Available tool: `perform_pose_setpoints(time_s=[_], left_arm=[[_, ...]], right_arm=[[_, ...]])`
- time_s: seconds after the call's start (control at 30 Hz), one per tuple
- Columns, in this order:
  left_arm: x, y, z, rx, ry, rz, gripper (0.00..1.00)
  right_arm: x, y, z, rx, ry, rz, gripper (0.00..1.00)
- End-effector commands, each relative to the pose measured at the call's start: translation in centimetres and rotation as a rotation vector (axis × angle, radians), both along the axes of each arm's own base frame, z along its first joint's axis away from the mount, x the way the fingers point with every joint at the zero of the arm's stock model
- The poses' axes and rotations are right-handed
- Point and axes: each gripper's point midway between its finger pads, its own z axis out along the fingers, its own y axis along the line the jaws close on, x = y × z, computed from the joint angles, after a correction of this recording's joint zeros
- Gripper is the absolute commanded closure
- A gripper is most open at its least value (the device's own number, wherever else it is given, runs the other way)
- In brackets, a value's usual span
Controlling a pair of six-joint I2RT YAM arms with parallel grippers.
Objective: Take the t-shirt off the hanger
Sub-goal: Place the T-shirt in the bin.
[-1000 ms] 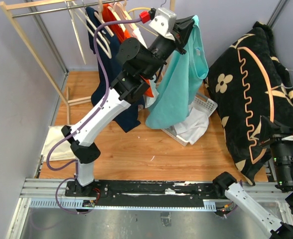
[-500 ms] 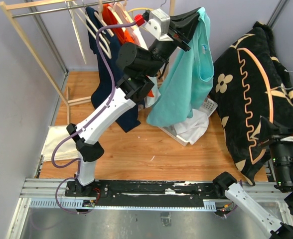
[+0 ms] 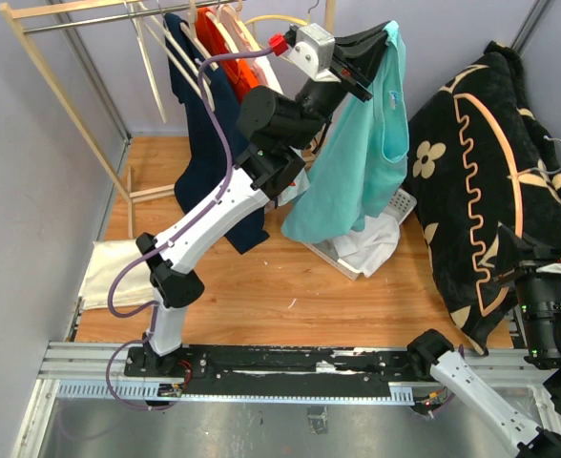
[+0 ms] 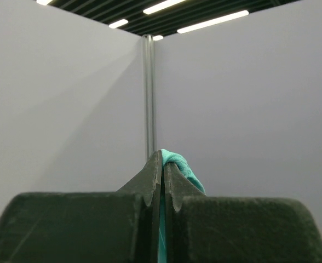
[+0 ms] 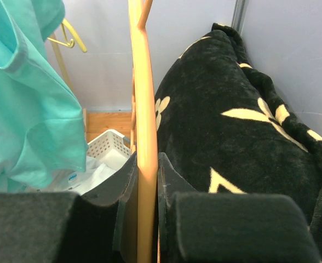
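Nearest the arm bases, at the right edge of the wood-grain worktop (image 3: 261, 286), the right tool (image 5: 146, 164) is pressed together on a light wooden hanger (image 5: 146, 109). The hanger stands upright between the dark fingers (image 5: 125, 181), its bare bar rising out of the top of the right wrist view. Just behind it, a black blanket with a cream flower pattern (image 3: 490, 172) is heaped against the right wall.

Further in, near the middle of the worktop, a white plastic basket (image 3: 395, 202) lies with white cloth (image 3: 366, 243) spilling from it.

Above the basket hangs the teal t-shirt (image 3: 357, 162). The left arm reaches high and the left tool (image 3: 371, 52) pinches the shirt's top edge. In the left wrist view the jaws stand tight together, with a fold of teal fabric (image 4: 180, 164) bunched at their tips. The shirt dangles freely, its hem just above the basket, well apart from the hanger in the right tool.

Farthest back on the left stands a wooden clothes rack (image 3: 61, 105). A navy garment (image 3: 204, 153) and an orange garment (image 3: 238, 52) hang from it beside the raised left arm.
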Motion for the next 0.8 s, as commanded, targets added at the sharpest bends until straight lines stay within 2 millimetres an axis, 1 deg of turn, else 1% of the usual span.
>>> perform_pose_setpoints(time_s=[0.0,0.1,0.23,0.37,0.5,0.57,0.67,0.73,0.77], left_arm=[[1.8,-1.7,-2.7,0.034,0.072,-0.003,0.99],[2.8,-2.7,-5.3,0.08,0.127,0.001,1.0],[3.3,-3.5,-7.8,0.118,0.187,-0.016,0.99],[3.0,-4.3,-10.0,0.147,0.238,-0.067,0.99],[2.7,-5.3,-12.8,0.18,0.293,-0.114,0.99],[2.7,-5.6,-14.1,0.195,0.317,-0.115,0.99],[2.8,-5.7,-16.6,0.228,0.36,-0.091,0.99],[2.9,-5.4,-18.2,0.245,0.39,-0.064,1.0],[3.0,-5.2,-19.7,0.263,0.41,-0.052,1.0]], right_arm=[[-0.4,-0.3,1.1,0.045,-0.052,0.005,0.99],[-0.4,-0.4,1.0,0.045,-0.051,0.0,0.99],[-0.4,-0.6,0.9,0.042,-0.049,-0.01,0.99],[-0.3,-0.8,0.8,0.042,-0.048,-0.024,0.99],[-0.4,-1.0,1.1,0.048,-0.059,-0.034,0.99],[-0.4,-1.1,1.1,0.047,-0.06,-0.037,0.99],[-0.4,-1.1,1.2,0.046,-0.059,-0.04,0.99],[-0.3,-1.1,1.1,0.045,-0.058,-0.041,0.99],[-0.3,-1.0,1.0,0.043,-0.057,-0.041,0.99]])
